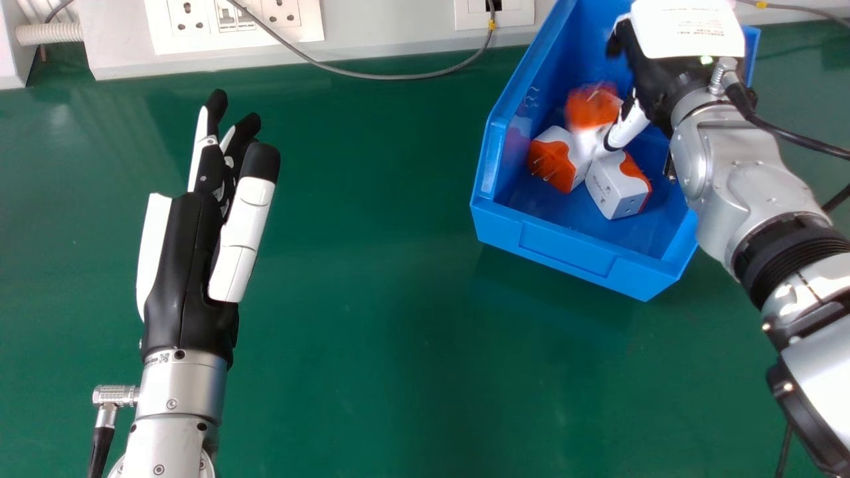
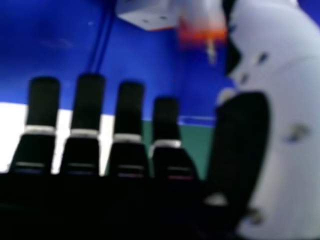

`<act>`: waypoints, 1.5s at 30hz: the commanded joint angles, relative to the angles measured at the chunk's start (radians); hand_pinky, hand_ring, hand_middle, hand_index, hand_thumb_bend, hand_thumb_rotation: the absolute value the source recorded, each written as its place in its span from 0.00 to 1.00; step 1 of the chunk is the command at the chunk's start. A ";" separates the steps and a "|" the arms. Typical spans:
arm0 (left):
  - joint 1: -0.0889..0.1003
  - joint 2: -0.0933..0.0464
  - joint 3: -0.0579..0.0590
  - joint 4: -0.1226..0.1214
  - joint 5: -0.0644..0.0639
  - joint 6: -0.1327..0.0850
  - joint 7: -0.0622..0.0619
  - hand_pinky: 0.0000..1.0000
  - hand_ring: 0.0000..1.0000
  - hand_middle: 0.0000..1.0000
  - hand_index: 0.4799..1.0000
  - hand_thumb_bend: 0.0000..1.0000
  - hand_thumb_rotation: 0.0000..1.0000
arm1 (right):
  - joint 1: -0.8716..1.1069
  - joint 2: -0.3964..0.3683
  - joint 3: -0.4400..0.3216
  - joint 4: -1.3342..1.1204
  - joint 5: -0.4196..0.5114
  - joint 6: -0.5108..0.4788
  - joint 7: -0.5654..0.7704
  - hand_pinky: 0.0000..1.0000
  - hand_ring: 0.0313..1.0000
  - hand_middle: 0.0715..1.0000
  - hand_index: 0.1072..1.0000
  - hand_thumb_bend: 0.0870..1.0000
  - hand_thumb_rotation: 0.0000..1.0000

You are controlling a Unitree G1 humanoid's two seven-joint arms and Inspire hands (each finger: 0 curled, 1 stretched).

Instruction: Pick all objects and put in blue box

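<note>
Into the blue box [image 1: 571,251] with the right hand [image 1: 667,83], only partly spread, pinching nothing — blurred adapter [image 1: 593,109] beside the thumb [image 1: 627,127], right by two other adapters [image 1: 617,186]. Open wide, let that one settle, then lift clear without snagging. Over the tabletop [image 1: 372,299] — idle left hand [image 1: 186,279].

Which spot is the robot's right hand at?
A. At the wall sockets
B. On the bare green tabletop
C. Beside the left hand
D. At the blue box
D: in the head view the right hand is at the blue box, its thumb close to the orange-and-white plug adapters.
</note>
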 commanded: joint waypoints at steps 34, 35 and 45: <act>-0.036 0.008 -0.002 0.050 0.031 -0.048 0.009 0.85 0.94 0.94 0.97 0.81 0.96 | 0.293 -0.156 -0.150 -0.710 0.078 0.038 0.105 0.90 1.00 1.00 1.00 0.63 0.08; -0.036 0.009 -0.001 0.050 0.030 -0.048 0.008 0.85 0.94 0.94 0.97 0.81 0.96 | 0.333 -0.159 -0.167 -0.779 0.077 0.047 0.108 0.91 1.00 1.00 1.00 0.64 0.08; -0.042 0.020 0.010 0.064 0.018 -0.052 -0.005 0.85 0.94 0.95 0.97 0.81 0.96 | 0.723 -0.145 -0.280 -1.336 0.055 0.109 0.165 0.91 1.00 1.00 1.00 0.64 0.12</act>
